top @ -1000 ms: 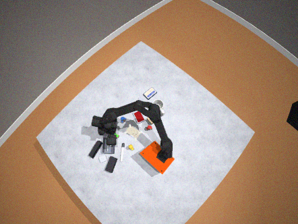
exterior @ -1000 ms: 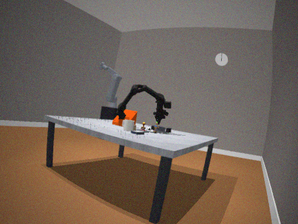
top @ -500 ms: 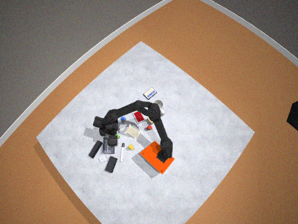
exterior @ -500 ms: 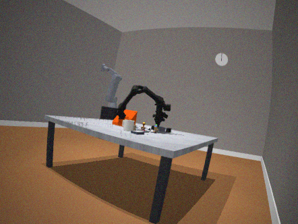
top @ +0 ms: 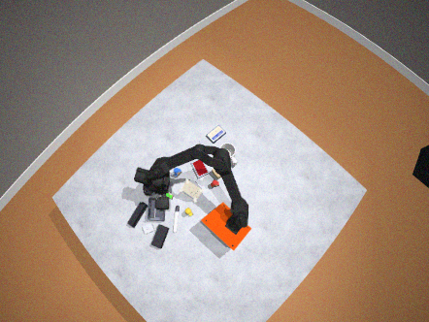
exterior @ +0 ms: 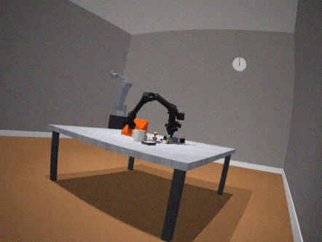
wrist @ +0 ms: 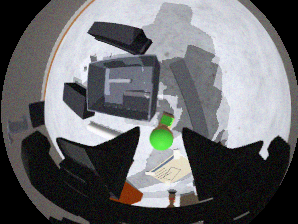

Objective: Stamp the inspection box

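The gripper [wrist: 161, 131] [exterior: 170, 135] is open, its fingers apart on either side of a stamp with a green ball knob [wrist: 161, 139] [top: 169, 196]. A small green patch [wrist: 166, 120] shows on the stamp's brown block. White gaps show between knob and fingertips in the wrist view. The cream card [top: 190, 189] [wrist: 171, 167] lies close by, with a printed outline box; whether a print is in it is too small to tell. The red ink pad [top: 199, 168] lies beyond the card. No stamp's lettering is readable.
Stamps with blue [top: 178, 172], red [top: 214, 183] and yellow [top: 188, 211] knobs stand around the card. A dark tray [top: 156, 215], black blocks [top: 137, 214] [top: 159, 237], a white pen [top: 176, 222], a mug [exterior: 138, 135] and an orange box [top: 214, 220] are nearby.
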